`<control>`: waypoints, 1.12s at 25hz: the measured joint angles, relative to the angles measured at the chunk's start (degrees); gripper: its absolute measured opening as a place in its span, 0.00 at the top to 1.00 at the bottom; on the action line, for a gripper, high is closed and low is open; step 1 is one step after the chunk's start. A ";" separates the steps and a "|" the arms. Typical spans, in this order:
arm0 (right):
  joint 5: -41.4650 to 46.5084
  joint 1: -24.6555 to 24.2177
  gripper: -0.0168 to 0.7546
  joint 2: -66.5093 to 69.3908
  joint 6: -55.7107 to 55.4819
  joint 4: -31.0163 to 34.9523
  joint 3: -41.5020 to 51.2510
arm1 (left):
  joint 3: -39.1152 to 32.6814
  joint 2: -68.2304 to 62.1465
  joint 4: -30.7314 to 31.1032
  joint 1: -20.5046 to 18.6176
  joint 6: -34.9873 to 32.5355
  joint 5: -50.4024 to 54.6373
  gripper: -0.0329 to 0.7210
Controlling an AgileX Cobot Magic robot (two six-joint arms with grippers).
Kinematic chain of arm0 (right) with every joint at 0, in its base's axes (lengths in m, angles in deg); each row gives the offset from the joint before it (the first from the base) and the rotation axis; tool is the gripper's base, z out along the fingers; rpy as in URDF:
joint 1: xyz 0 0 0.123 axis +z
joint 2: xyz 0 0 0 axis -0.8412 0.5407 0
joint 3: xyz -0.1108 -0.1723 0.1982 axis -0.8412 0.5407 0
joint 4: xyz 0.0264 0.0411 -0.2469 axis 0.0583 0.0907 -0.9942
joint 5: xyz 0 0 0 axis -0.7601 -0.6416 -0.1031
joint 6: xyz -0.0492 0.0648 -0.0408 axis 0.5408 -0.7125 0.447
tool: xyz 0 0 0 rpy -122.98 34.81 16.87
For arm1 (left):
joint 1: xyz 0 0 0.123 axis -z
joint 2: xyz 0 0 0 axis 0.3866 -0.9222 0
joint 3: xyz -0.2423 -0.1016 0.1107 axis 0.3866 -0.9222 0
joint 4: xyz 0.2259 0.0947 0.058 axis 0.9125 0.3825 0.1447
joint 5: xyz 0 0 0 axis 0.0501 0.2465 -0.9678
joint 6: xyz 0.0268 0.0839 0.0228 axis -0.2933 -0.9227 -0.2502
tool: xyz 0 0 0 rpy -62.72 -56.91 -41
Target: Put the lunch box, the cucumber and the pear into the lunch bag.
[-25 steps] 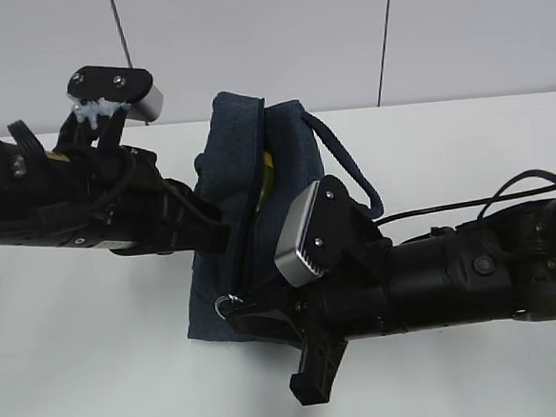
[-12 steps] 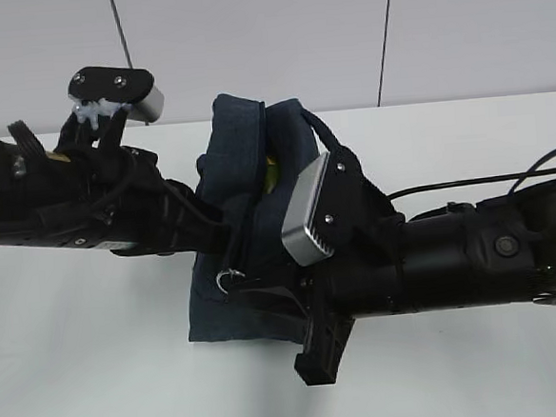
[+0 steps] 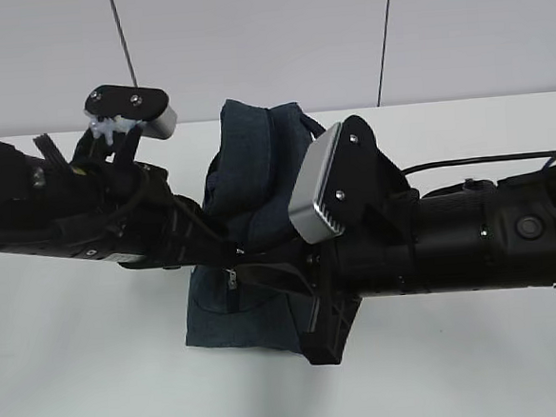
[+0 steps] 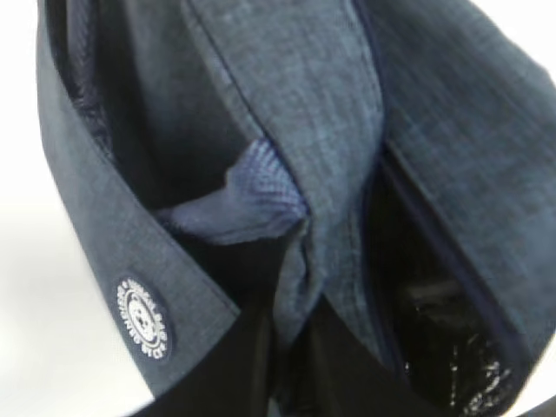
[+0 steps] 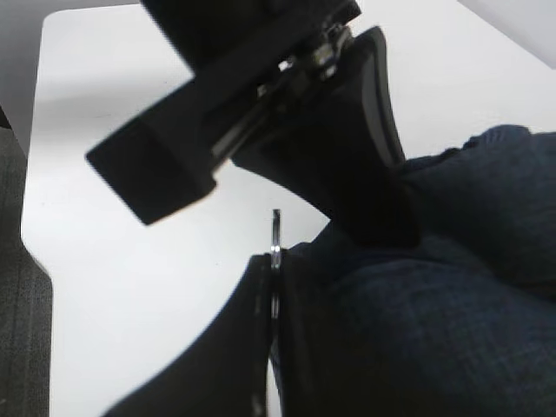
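The dark navy lunch bag (image 3: 256, 162) stands mid-table between both arms. My left gripper (image 3: 225, 243) reaches in from the left and is shut on a fold of the bag's fabric (image 4: 334, 156); in the left wrist view the gripper (image 4: 300, 347) pinches that fold beside the round white logo patch (image 4: 144, 317). My right gripper (image 3: 246, 271) comes from the right and is shut on the silver ring pull (image 5: 274, 248) of the zipper, low on the bag's front. The right gripper (image 5: 274, 287) clamps the ring edge-on. The lunch box, cucumber and pear are hidden.
The white table (image 3: 89, 374) runs around the bag, with a grey panelled wall (image 3: 247, 39) behind. In the right wrist view the left arm's black gripper (image 5: 261, 95) hangs close above, and the table's edge (image 5: 39, 261) borders dark floor.
The right gripper has moved up with the ring pull. The bag's top has closed over the yellow-green contents seen before. The left arm has shifted slightly down, still holding the fabric.
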 joint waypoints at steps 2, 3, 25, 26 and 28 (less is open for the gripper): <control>1.43 0.00 0.98 -0.76 0.00 0.00 0.00 | 0.07 -0.05 0.00 0.00 0.00 0.00 0.95; 2.13 0.00 0.98 -0.99 0.00 0.00 0.00 | 0.11 -0.05 0.00 0.00 0.00 0.00 0.95; 9.87 0.12 0.98 -3.50 0.70 1.68 -4.24 | 0.35 -0.05 0.55 0.00 0.00 -1.13 0.95; 9.99 0.12 0.98 -3.90 0.70 1.68 -4.24 | 0.35 -0.05 0.75 0.00 0.00 -1.13 0.95; 10.65 0.12 0.98 -4.83 0.82 1.68 -4.24 | 0.46 0.00 0.80 0.00 0.00 -1.18 0.95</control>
